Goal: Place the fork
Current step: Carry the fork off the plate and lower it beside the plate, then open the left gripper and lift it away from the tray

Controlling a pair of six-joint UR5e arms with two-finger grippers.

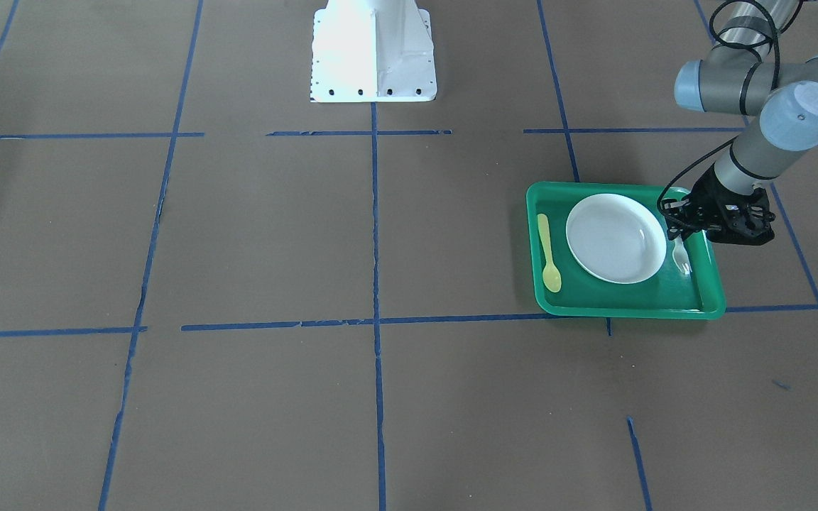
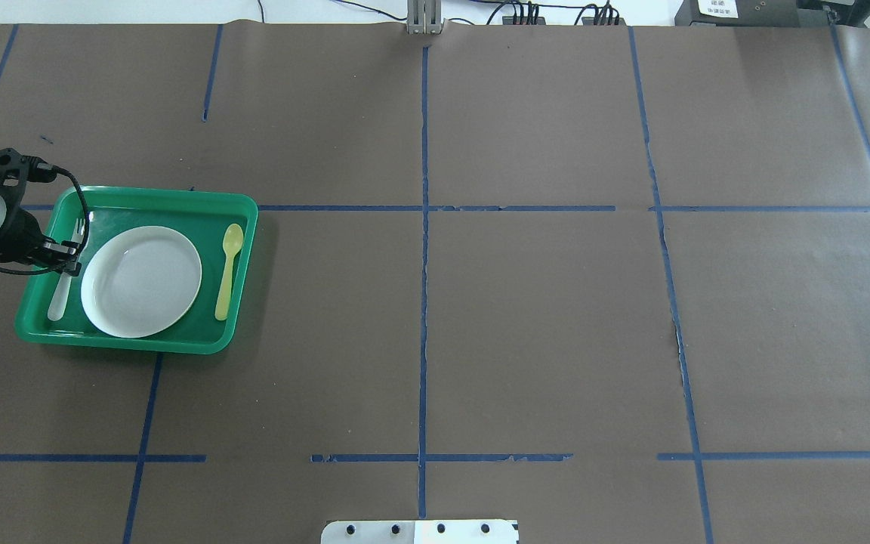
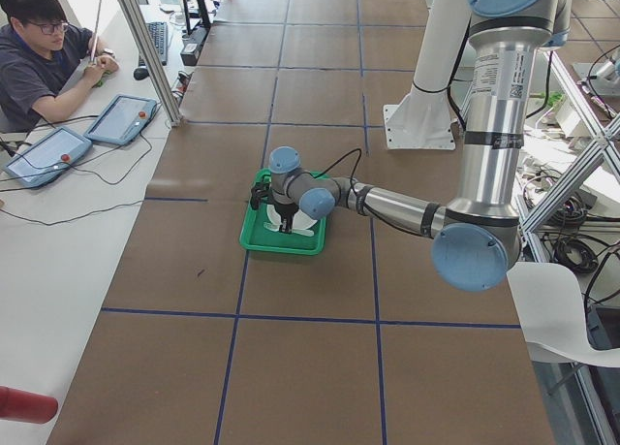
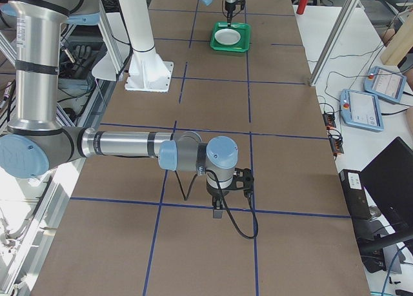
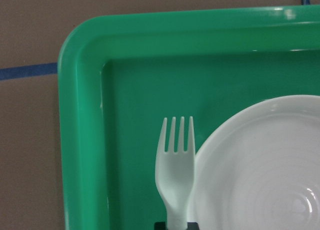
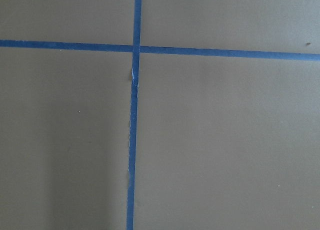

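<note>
The pale whitish plastic fork (image 5: 175, 160) is in the green tray (image 2: 178, 198), along its left side next to the white plate (image 2: 140, 281), tines pointing away from the robot. My left gripper (image 2: 65, 263) is low over the tray, and its jaws look shut on the fork's handle at the bottom edge of the left wrist view. I cannot tell whether the fork rests on the tray floor. In the front-facing view the fork (image 1: 681, 257) sticks out below the left gripper (image 1: 677, 231). My right gripper (image 4: 218, 212) shows only in the exterior right view, over bare table; I cannot tell whether it is open or closed.
A yellow spoon (image 2: 228, 272) lies in the tray on the plate's other side. The robot's white base (image 1: 373, 50) stands at mid table. Blue tape lines cross the brown table. An operator (image 3: 39, 57) sits beyond the table's left end.
</note>
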